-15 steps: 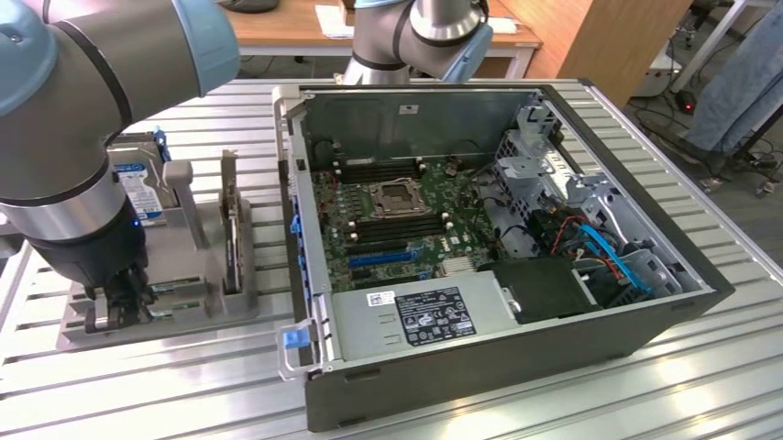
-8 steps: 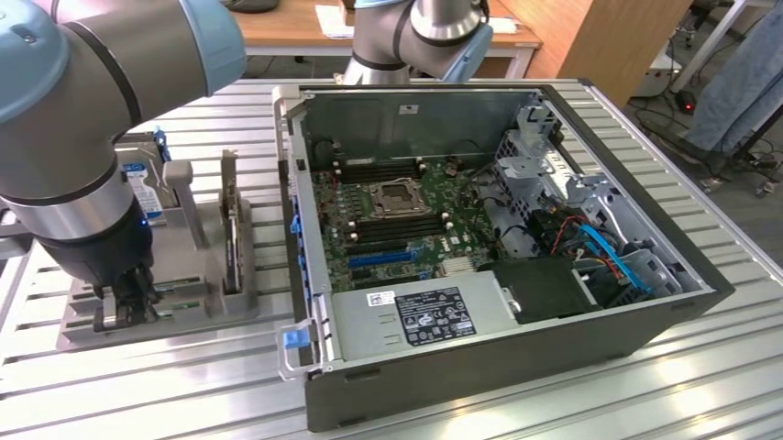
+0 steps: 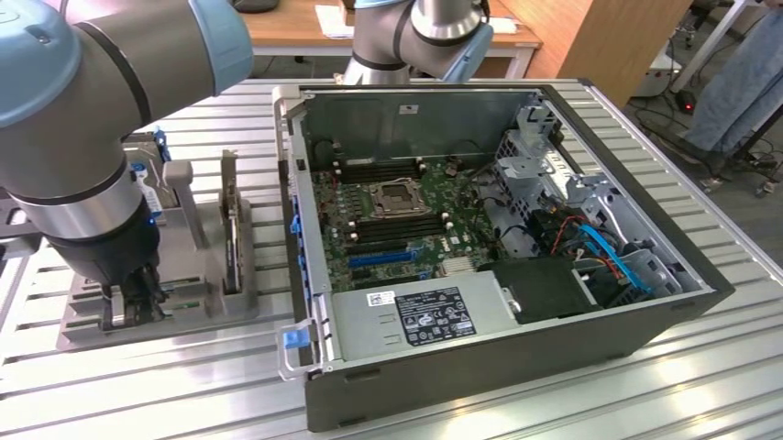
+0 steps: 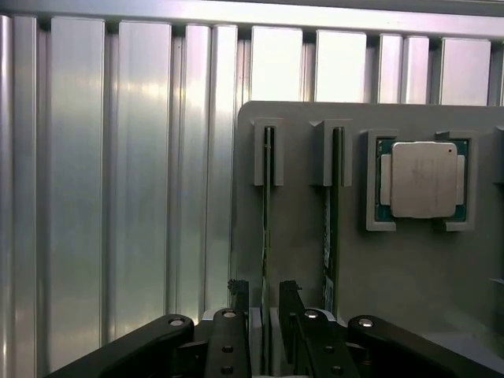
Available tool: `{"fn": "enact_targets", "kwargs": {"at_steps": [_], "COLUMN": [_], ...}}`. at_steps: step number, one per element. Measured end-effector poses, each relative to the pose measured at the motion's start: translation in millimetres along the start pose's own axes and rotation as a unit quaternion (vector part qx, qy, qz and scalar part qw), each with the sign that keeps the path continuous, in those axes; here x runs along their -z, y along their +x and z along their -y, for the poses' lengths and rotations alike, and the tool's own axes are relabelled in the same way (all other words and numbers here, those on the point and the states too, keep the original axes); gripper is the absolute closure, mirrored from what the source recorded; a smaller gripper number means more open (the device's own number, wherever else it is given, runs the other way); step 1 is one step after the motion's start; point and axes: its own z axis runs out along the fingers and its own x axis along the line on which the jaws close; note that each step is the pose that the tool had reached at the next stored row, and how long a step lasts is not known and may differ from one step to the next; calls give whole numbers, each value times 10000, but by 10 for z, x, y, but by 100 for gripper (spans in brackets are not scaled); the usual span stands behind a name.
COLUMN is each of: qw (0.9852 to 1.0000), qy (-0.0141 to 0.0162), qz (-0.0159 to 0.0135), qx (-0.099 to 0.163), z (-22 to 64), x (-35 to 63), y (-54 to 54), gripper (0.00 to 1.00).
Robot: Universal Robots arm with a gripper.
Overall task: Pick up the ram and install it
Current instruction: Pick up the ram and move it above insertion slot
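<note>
Pincer (image 4: 265,309) sits low over the grey holder (image 4: 409,268) on the desk (image 4: 118,197), jaws part open and gripping nothing. They straddle the ram (image 4: 268,197), which stands edge-up in its slot. Two sticks in all, second stick (image 4: 335,205) just beside; both faces hidden edge-on. One processor (image 4: 424,179). In the exterior view, the fingertips are visible.

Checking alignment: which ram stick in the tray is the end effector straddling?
The ram farther from the processor chip: it sits inside the open end effector; the other ram stands outside it.
</note>
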Motion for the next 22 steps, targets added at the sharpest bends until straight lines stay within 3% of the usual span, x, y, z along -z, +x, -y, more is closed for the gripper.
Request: {"fn": "enact_targets", "kwargs": {"at_steps": [22], "qw": [10000], "qy": [0], "qz": [1], "qx": [1], "z": [25], "x": [-37], "y": [-2], "gripper": [71]}}
